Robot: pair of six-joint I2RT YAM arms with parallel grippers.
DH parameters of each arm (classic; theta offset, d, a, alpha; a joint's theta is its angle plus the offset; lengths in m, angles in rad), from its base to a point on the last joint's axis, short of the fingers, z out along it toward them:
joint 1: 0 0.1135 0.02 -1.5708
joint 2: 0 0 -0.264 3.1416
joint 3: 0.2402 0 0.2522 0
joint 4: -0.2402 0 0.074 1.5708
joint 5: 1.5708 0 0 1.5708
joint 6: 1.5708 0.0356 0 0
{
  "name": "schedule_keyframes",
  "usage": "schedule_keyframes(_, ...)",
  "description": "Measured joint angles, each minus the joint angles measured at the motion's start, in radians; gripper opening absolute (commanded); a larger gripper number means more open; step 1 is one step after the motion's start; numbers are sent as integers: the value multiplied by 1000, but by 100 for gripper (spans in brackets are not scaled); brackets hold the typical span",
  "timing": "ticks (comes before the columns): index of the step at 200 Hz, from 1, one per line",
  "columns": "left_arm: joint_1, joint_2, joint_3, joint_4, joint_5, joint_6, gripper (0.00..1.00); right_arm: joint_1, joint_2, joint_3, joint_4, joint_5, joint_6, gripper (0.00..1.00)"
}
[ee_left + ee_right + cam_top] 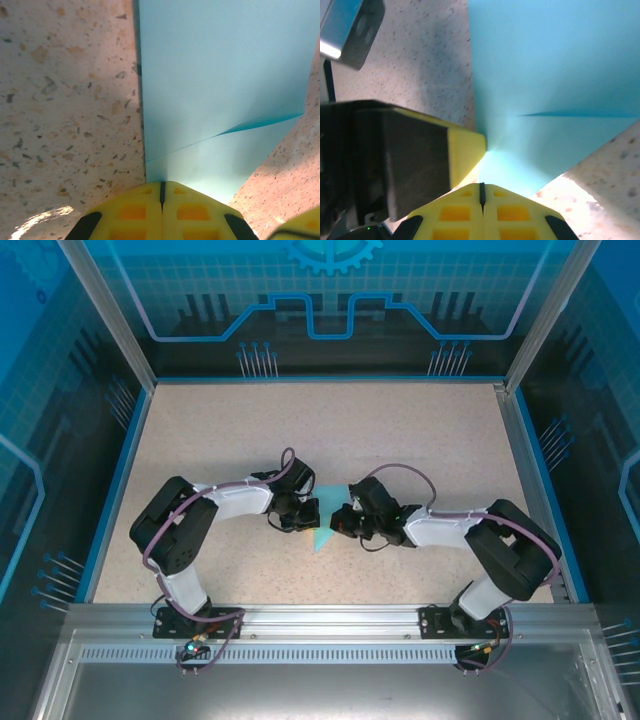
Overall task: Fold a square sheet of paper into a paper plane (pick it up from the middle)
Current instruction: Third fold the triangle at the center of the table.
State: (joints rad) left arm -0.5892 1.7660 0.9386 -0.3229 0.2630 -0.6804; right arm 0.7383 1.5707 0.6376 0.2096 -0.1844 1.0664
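Note:
The square sheet of paper [322, 539] is light blue and lies partly folded on the speckled table, with a point sticking out toward the near edge between my two grippers. In the left wrist view the paper [215, 75] shows a straight left edge and a slanted flap edge. My left gripper [161, 183] is shut, its yellow tips resting on the paper's near part. My right gripper [481, 185] is shut too, tips down on the paper [550, 65]. Both grippers meet nose to nose at the table's middle, left gripper [312, 514] and right gripper [337, 520]. The paper between them is partly visible from above.
The left gripper's yellow finger [465, 147] sits close beside the right one's tips. A blue raised rim [120, 475] borders the speckled table [330, 430], with transparent walls behind. An aluminium rail [330, 618] runs along the near edge by the arm bases.

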Motion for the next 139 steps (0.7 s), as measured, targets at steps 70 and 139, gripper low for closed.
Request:
schedule_keyframes(70, 0, -4, 8, -6, 11, 9, 5, -19, 117, 25, 8, -18, -10, 3)
schedule_keyframes(139, -6, -280, -187, 150, 42, -92, 16, -19, 121, 26, 16, -18, 7, 3)
